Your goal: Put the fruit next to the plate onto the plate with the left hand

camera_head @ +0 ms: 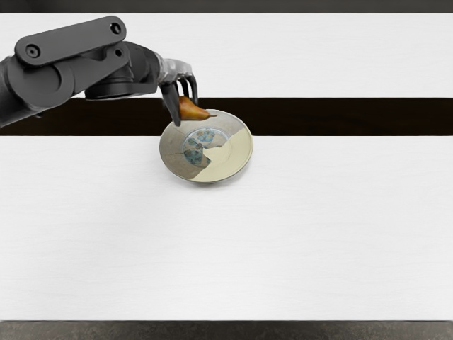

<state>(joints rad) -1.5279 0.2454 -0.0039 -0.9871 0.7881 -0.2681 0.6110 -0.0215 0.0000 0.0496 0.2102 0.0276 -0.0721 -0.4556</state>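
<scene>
One fruit (192, 109), long axis pointing right, gripped by my left fingers (171, 103); it hangs over the plate's (237, 152) far-left rim.

Left hand (177, 88) fingers (172, 106) grasp the pear (192, 110); it is over the plate (237, 152) rim

From my station the left arm (64, 67) read as matt charcoal casing, like moulded plastic, while the left hand (177, 83) showed a pale metallic wrist and darker, slightly glossy fingers (172, 106). The pear (191, 109) looked smooth and waxy, orange-brown with a soft sheen. The plate (237, 152) appeared glazed and glossy, cream with mottled blue-grey patches. The table (226, 241) was smooth, matt white; the floor (226, 331) looked rough and grey.
</scene>
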